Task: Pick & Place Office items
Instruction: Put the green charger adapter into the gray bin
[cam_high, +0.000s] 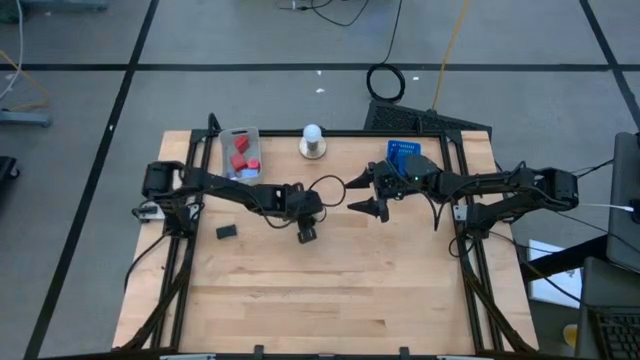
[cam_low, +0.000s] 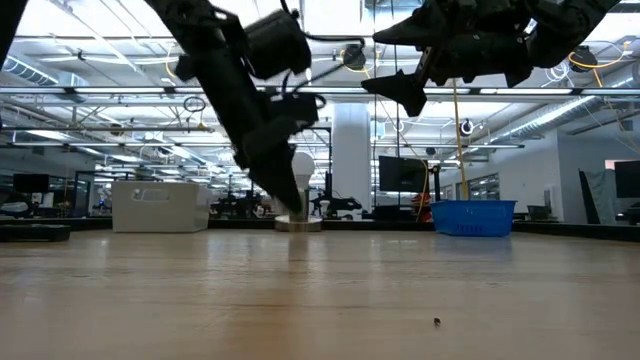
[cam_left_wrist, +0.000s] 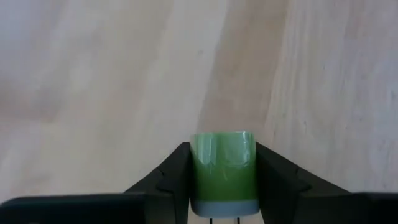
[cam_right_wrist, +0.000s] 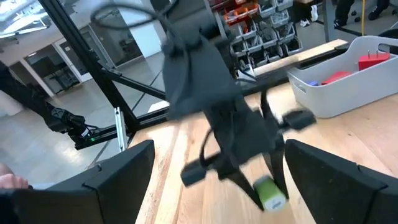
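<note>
My left gripper (cam_high: 306, 233) is over the middle of the table, shut on a small green cylinder with a grey end (cam_left_wrist: 222, 171). The right wrist view shows that cylinder (cam_right_wrist: 270, 193) under the left gripper. My right gripper (cam_high: 372, 196) hangs open and raised, right of the left one and near the blue tray (cam_high: 405, 156); it holds nothing. A black block (cam_high: 226, 231) lies flat on the table left of my left gripper. Red and blue items (cam_high: 240, 158) lie in the grey tray (cam_high: 228, 136). My left gripper pinches the green cylinder by its two opposite sides (cam_left_wrist: 198, 168), one dark finger (cam_left_wrist: 171, 180) on each side. The fingers point down at the table, slanting. The cylinder's green end sticks out past the fingertips, and it looks lifted clear of the wood.
A white ball on a round grey base (cam_high: 313, 141) stands at the far edge between the two trays. The grey tray (cam_right_wrist: 348, 93) sits far left, the blue tray (cam_low: 472, 216) far right. Bare wood (cam_high: 330, 300) spreads across the near half of the table. Black frame rails (cam_high: 172, 250) run along the sides.
</note>
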